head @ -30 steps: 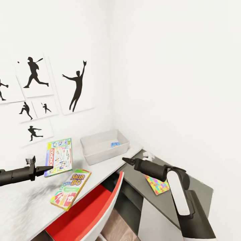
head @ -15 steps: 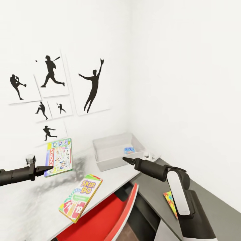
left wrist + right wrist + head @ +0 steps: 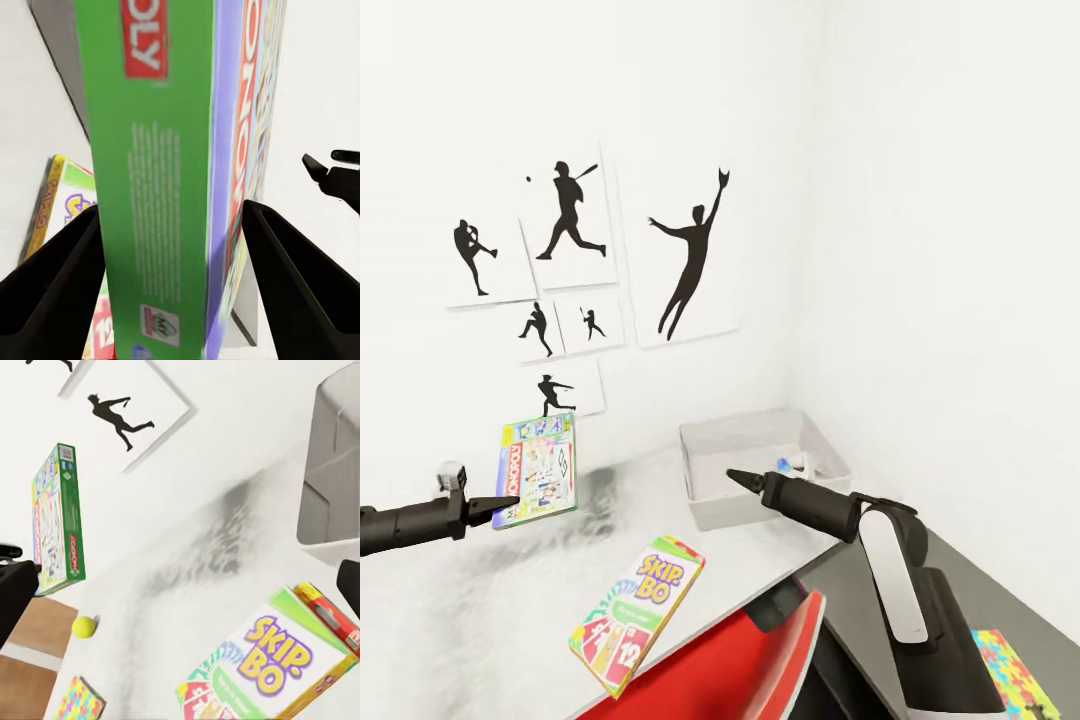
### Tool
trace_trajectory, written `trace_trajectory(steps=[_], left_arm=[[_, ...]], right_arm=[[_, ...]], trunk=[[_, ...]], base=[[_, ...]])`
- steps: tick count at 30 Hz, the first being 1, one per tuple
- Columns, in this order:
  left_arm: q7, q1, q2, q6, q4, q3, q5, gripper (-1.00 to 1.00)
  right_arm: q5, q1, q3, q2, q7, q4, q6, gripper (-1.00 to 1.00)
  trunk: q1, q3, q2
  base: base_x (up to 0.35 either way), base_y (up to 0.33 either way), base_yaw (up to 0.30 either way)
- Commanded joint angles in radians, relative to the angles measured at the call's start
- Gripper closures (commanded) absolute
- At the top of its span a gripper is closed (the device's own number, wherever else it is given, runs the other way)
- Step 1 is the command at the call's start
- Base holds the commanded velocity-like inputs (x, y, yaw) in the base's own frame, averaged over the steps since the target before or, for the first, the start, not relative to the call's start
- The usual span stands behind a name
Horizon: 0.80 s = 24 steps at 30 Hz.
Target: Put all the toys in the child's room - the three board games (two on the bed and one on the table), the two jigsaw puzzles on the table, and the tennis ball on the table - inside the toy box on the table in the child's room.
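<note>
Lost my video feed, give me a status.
Left pincer shut on Monopoly box, held above table. Right pincer empty, open. Skip-Bo on table, toy box ahead.

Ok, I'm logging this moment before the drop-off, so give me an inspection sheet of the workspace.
Surface: pale table, joined to a lower dark grey top.
Job's things: Monopoly board game held upright in the air; Skip-Bo board game flat at the table edge; toy box with a small blue game inside; tennis ball; jigsaw puzzles.
Clutter: nothing seen.
Grippers: left gripper shut on the Monopoly box; right gripper is open, holding nothing.
Cables: nothing seen.
Surroundings: baseball silhouette pictures, red chair.
</note>
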Motion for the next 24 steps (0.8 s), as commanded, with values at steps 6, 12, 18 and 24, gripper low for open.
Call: trace_trajectory(steps=[6,12,18,24], left_arm=[[-0.004,-0.001,0.001,0.010,-0.001,0.000,0.001,1.00],[-0.004,-0.001,0.000,0.009,0.000,0.000,0.001,1.00],[-0.004,-0.001,0.001,0.008,0.000,0.000,0.001,1.00],[-0.004,-0.001,0.001,0.008,0.000,0.000,0.001,1.00]], right_arm=[[0.010,-0.001,-0.002,-0.001,0.013,-0.001,-0.010,-1.00],[0.010,-0.001,-0.003,-0.001,0.013,-0.001,-0.014,-1.00],[0.010,-0.001,-0.003,-0.001,0.013,0.001,-0.014,-1.00],[0.010,-0.001,-0.003,-0.001,0.013,0.001,-0.014,-1.00]], trunk=[[0.001,-0.003,-0.002],[0.001,-0.003,-0.002],[0.001,-0.003,-0.002],[0.001,-0.003,-0.002]], base=[[0.224,0.023,0.079],[0.163,0.002,0.004],[0.078,0.000,0.000],[0.004,0.000,0.000]])
